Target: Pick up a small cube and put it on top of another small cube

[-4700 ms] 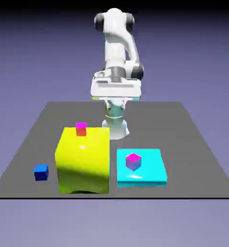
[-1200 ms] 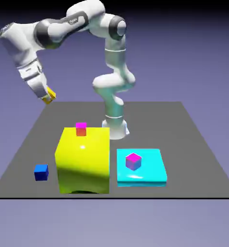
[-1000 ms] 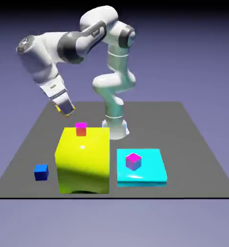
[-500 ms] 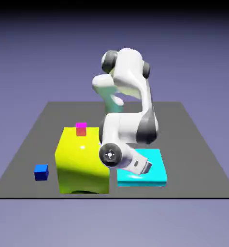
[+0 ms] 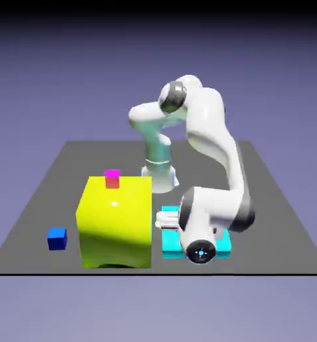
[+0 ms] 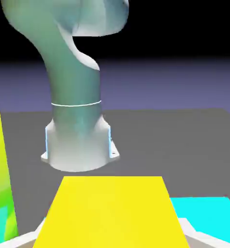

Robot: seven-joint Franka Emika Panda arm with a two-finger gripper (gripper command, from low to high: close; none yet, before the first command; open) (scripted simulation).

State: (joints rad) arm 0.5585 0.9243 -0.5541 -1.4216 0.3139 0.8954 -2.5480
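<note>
In the hand view the small yellow-orange cube [image 6: 109,213] fills the lower middle, large, with my gripper [image 6: 109,238] shut on it. Only slivers of the grey fingertips [image 6: 195,233] show beside it. In the exterior view the arm bends down low over the cyan platform [image 5: 173,248], and the gripper [image 5: 166,221] lies nearly level just above it, pointing toward the robot's base [image 5: 160,179]. There the forearm hides both the held cube and the other small cube with the magenta top.
A huge glossy yellow block [image 5: 116,220] stands just beside the hand at the exterior view's left, carrying a magenta cube with a red side [image 5: 112,178]. A blue cube [image 5: 57,238] lies further left on the dark table [image 5: 275,200].
Carrying the cube, the arm has swung from high at the exterior view's left down over the cyan platform, and in the last half second its elbow has shifted further right and lower.
</note>
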